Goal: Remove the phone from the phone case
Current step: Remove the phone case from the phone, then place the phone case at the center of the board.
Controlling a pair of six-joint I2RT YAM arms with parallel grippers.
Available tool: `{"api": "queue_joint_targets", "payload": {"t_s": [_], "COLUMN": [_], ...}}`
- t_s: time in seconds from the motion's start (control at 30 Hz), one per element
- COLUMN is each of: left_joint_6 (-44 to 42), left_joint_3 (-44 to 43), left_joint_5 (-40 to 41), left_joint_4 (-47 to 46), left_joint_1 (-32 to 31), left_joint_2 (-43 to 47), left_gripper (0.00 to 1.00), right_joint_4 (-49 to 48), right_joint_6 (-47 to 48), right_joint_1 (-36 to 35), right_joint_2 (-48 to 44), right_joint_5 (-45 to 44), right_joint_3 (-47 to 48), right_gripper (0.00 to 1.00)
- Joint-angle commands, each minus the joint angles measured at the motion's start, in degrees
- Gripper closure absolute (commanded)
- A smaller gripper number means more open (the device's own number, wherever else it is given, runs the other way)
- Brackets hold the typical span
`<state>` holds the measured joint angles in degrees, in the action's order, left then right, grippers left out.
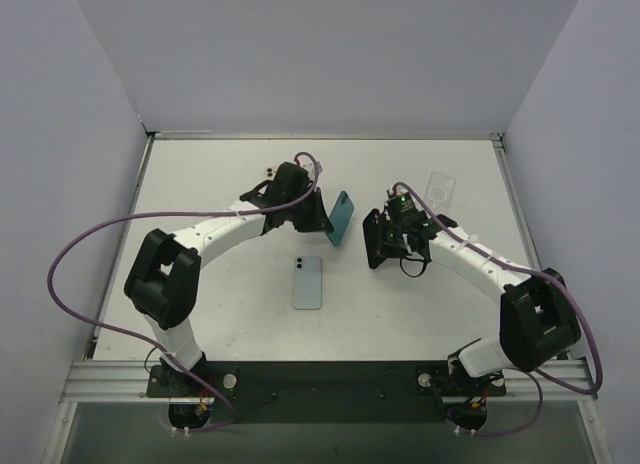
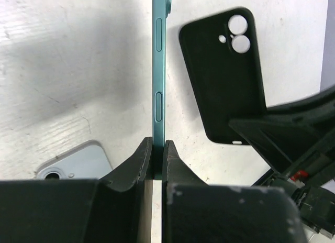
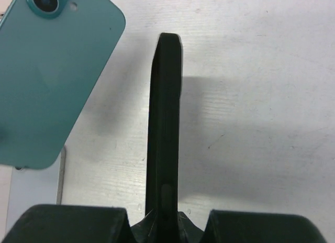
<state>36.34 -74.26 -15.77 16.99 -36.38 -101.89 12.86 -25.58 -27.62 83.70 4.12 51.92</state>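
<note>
The teal phone (image 1: 341,219) is held off the table, and my left gripper (image 1: 316,214) is shut on its lower end. The left wrist view has it edge-on (image 2: 158,70) between the closed jaws of my left gripper (image 2: 157,150). The black phone case (image 1: 373,242) is empty and apart from the phone, a little to its right. My right gripper (image 1: 388,239) is shut on it. In the right wrist view the case (image 3: 165,128) stands edge-on from my right gripper (image 3: 165,222), with the phone's teal back (image 3: 52,80) to its left.
A light blue phone (image 1: 307,282) lies flat on the white table (image 1: 200,184) in front of the two grippers. A clear case (image 1: 441,192) lies at the back right. Grey walls (image 1: 60,134) close in the left, right and far sides.
</note>
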Motion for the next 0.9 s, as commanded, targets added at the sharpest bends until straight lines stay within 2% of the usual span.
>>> {"api": "queue_joint_targets", "payload": {"t_s": [0.0, 0.07, 0.23, 0.4, 0.43, 0.5, 0.53, 0.6, 0.73, 0.87], "left_joint_6": [0.3, 1.1, 3.1, 5.8, 6.2, 5.9, 5.7, 5.6, 7.0, 8.2], "left_joint_3": [0.1, 0.7, 6.0, 15.3, 17.8, 20.1, 22.4, 24.5, 30.1, 36.5], "left_joint_5": [-1.7, -3.1, -7.4, -14.5, -15.3, -16.8, -17.1, -16.2, -13.2, -13.5], "left_joint_4": [-2.7, -3.9, -6.8, -13.6, -14.2, -14.1, -13.8, -12.2, -9.7, -9.3], "left_joint_1": [1.2, 1.9, 5.4, 13.1, 14.1, 17.5, 18.5, 21.5, 24.7, 27.8], "left_joint_2": [3.9, 5.0, 9.2, 17.4, 18.6, 22.2, 23.5, 26.8, 32.7, 36.7], "left_gripper": [1.0, 1.0, 1.0, 1.0, 1.0, 1.0, 1.0, 1.0, 1.0, 1.0], "right_joint_4": [3.0, 2.9, -0.1, -4.2, -4.7, -6.9, -7.8, -9.0, -9.6, -9.6], "right_joint_6": [1.8, 1.1, -2.5, -5.3, -6.0, -9.6, -10.8, -12.8, -14.0, -13.3], "right_joint_1": [-0.5, 0.4, 8.4, 16.4, 19.8, 23.6, 26.4, 27.5, 31.8, 36.3], "right_joint_2": [-4.5, -5.2, -5.9, -4.1, -2.8, -0.9, 0.9, 2.7, 5.4, 3.7], "right_joint_5": [-1.8, -2.0, 2.2, 7.6, 9.1, 15.3, 16.7, 18.3, 16.1, 11.5], "right_joint_3": [-0.9, -0.9, -0.9, 2.1, 2.7, 3.5, 4.4, 5.6, 6.7, 3.4], "right_gripper": [1.0, 1.0, 1.0, 1.0, 1.0, 1.0, 1.0, 1.0, 1.0, 1.0]}}
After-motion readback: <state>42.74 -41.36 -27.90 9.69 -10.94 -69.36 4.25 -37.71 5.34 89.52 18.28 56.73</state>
